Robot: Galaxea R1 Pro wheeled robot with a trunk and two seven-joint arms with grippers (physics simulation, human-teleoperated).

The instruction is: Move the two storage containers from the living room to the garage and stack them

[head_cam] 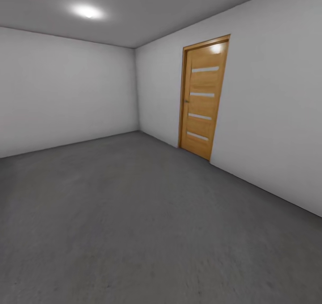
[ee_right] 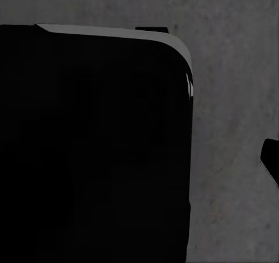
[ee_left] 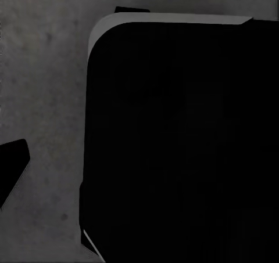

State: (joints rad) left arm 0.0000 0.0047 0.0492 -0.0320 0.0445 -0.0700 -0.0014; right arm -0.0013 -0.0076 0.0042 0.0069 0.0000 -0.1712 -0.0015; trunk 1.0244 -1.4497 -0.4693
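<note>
Pincers unseen; garage floor [head_cam: 134,232], door [head_cam: 203,98].

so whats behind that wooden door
The wooden door is shut in the pale grey wall, so whatever lies behind it is hidden. Its narrow glazed strips reveal nothing. Bare concrete floor lies before it.

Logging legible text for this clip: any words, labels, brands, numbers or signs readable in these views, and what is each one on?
None can be read.
The wooden door carries four pale horizontal strips, no lettering.
The grey walls, the ceiling light and the concrete floor are plain and unmarked.
In both wrist views, a black rounded body over the floor bears no label or number.
</note>
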